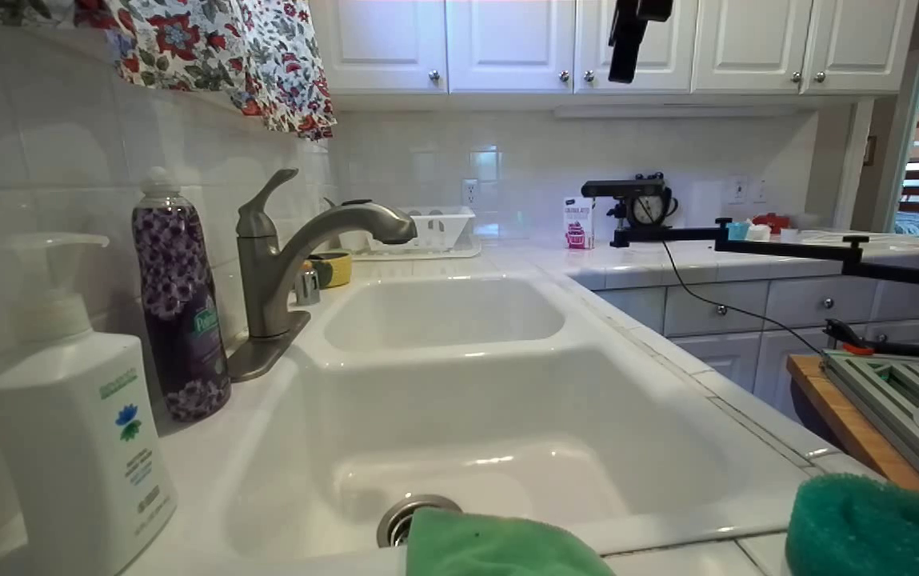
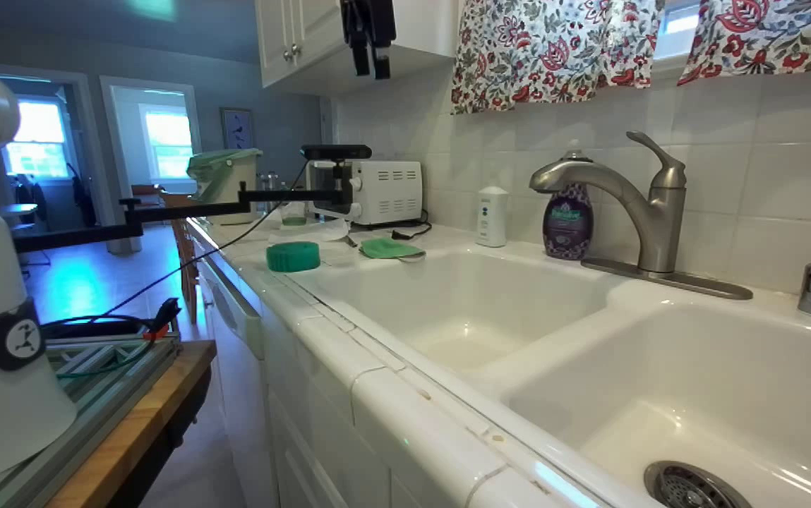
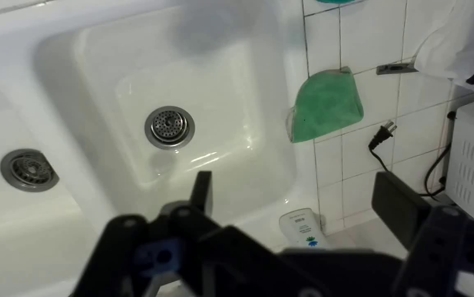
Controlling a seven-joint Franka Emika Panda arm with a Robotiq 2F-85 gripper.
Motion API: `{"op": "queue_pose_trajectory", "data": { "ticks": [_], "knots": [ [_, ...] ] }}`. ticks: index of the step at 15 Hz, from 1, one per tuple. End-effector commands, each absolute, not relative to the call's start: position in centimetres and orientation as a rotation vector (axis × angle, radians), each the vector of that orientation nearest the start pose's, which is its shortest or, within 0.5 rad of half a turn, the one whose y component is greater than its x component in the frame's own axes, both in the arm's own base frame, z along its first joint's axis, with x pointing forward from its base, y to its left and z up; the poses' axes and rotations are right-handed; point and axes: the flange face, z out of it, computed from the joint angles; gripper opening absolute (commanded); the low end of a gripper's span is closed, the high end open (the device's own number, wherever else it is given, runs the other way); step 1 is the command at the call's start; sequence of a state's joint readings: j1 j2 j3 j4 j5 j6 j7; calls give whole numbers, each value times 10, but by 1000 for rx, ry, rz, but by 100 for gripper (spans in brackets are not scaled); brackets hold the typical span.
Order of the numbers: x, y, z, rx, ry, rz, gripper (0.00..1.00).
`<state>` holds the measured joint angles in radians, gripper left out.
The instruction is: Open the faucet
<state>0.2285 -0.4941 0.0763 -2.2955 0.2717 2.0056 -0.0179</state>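
The brushed grey faucet (image 1: 261,276) stands upright at the back rim of the sink, and it also shows in an exterior view (image 2: 661,226). Its spout arches forward over the sink. Its lever handle (image 1: 267,192) on top slants up. The faucet is out of the wrist view. My black gripper (image 2: 371,67) hangs high above the counter, well apart from the faucet, with its fingers pointing down. Its lower end shows at the top of an exterior view (image 1: 624,68). In the wrist view the gripper (image 3: 296,185) has its fingers wide apart with nothing held between them.
A white double sink (image 2: 490,374) lies below. A purple bottle (image 1: 179,312) and a white soap dispenser (image 1: 83,432) stand beside the faucet along the tiled wall. A floral curtain (image 2: 553,49) hangs above. A green cloth (image 3: 327,105) and a white toaster oven (image 2: 387,190) are on the counter.
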Motion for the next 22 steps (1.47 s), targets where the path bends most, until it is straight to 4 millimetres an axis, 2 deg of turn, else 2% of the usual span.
{"op": "queue_pose_trajectory", "data": {
  "ticks": [1,8,16,22],
  "knots": [
    [410,143,551,-2885,-304,-262,100],
    [459,118,529,-2934,-207,-260,100],
    [531,101,542,-3011,-171,-332,100],
    [585,105,535,-3065,-219,-407,100]
  ]
}}
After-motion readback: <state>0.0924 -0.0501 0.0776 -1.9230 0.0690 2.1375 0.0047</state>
